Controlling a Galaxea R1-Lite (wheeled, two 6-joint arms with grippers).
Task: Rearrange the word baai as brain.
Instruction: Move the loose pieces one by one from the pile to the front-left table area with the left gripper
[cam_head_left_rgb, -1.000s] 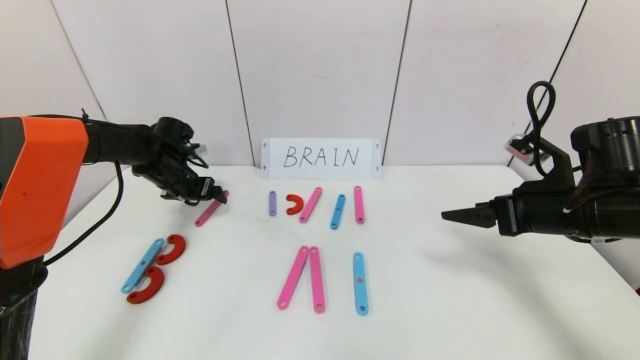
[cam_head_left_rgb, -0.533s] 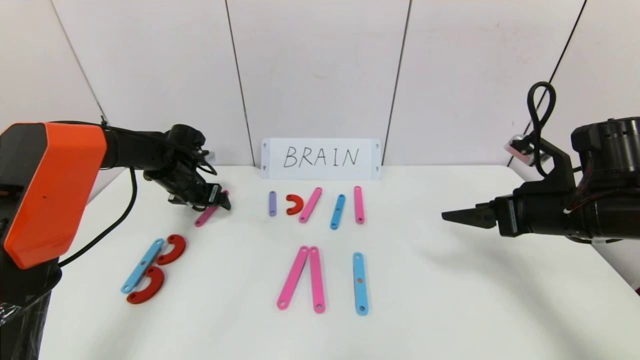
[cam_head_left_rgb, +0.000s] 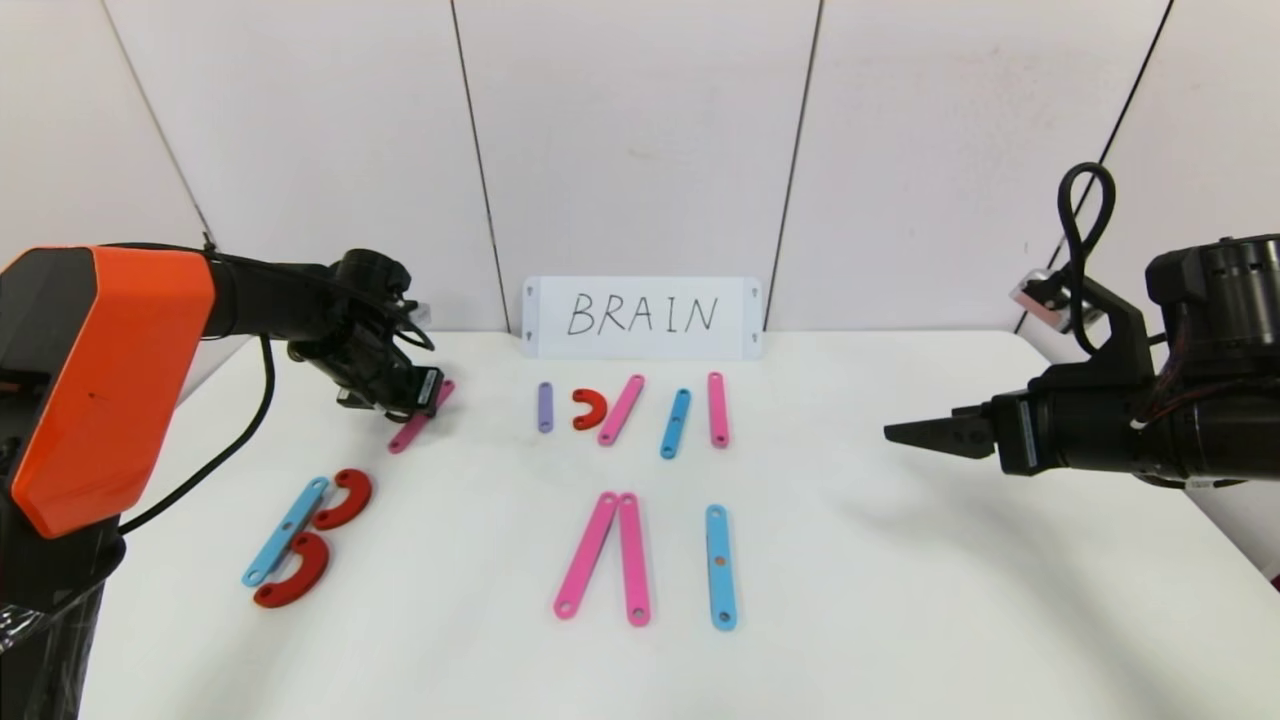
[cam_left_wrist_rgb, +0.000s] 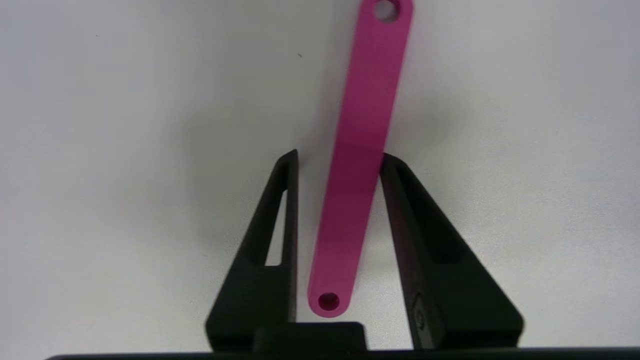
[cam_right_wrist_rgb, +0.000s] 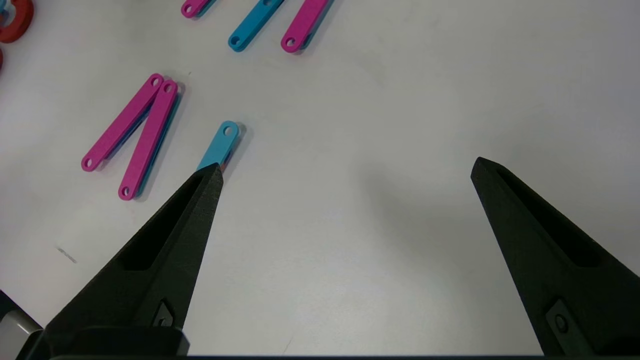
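Note:
My left gripper (cam_head_left_rgb: 428, 395) is down on the table at the back left, its jaws drawn in around a slanted pink bar (cam_head_left_rgb: 412, 428). In the left wrist view the pink bar (cam_left_wrist_rgb: 365, 125) lies between the fingers of that gripper (cam_left_wrist_rgb: 337, 157); one fingertip touches its edge and the other stands a sliver off. A blue bar (cam_head_left_rgb: 285, 530) with two red curves (cam_head_left_rgb: 345, 498) forms a B at the front left. Two pink bars (cam_head_left_rgb: 605, 555) meet in a point at the front middle, with a blue bar (cam_head_left_rgb: 721, 565) beside them. My right gripper (cam_head_left_rgb: 890, 432) hovers open at the right, with nothing between its fingers (cam_right_wrist_rgb: 200, 200).
A white card reading BRAIN (cam_head_left_rgb: 642, 316) stands against the back wall. In front of it lie a purple bar (cam_head_left_rgb: 545, 406), a red curve (cam_head_left_rgb: 590, 408), a pink bar (cam_head_left_rgb: 621, 409), a blue bar (cam_head_left_rgb: 676, 422) and another pink bar (cam_head_left_rgb: 718, 408).
My left gripper came down over the slanted pink bar's middle and its jaws have drawn in from wide open. The right arm has not moved.

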